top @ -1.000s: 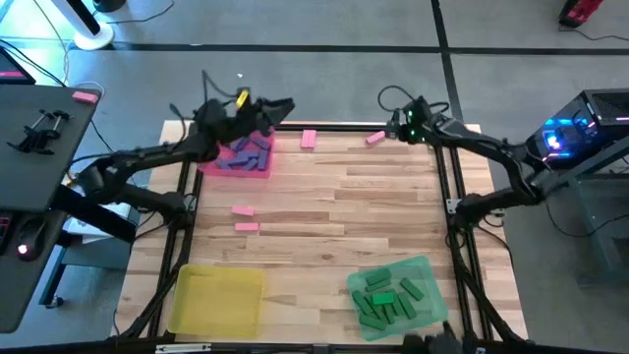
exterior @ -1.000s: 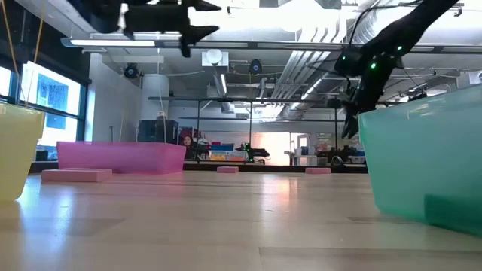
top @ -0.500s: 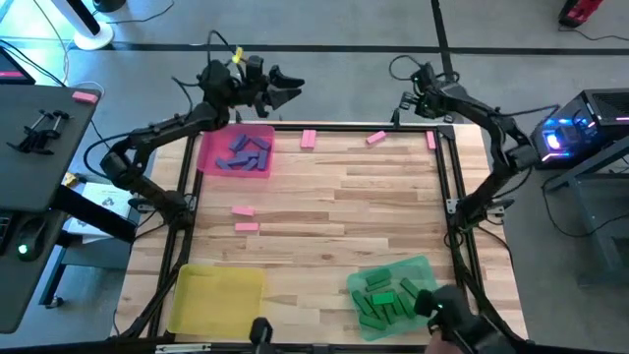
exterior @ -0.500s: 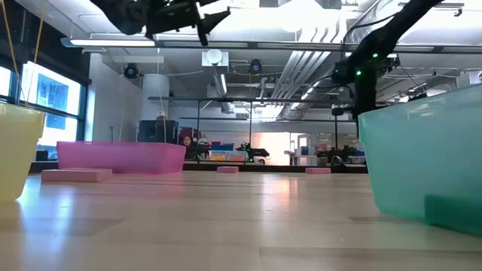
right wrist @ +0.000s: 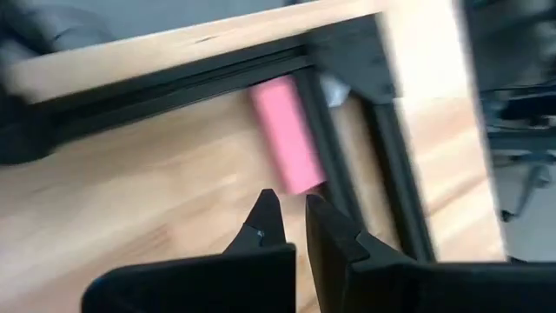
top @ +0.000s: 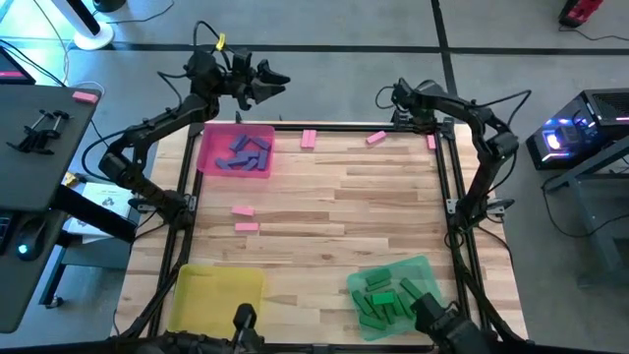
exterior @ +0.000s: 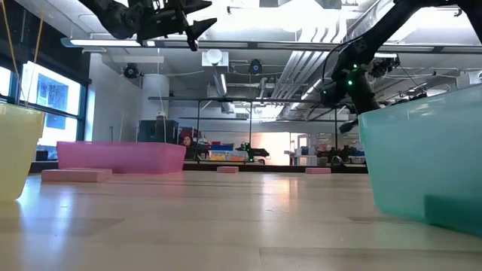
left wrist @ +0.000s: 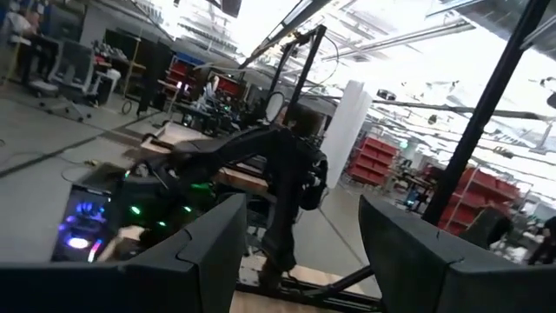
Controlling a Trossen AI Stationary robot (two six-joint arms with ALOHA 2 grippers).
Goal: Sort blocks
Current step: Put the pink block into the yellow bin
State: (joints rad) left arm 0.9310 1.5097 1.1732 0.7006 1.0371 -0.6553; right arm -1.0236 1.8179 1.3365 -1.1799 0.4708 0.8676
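Pink block lies just beyond the right gripper, fingers clenched empty; left gripper, upper left, spread, empty.

No text, label, brand, number or sign can be read in any view; nothing on the trays or blocks carries lettering.
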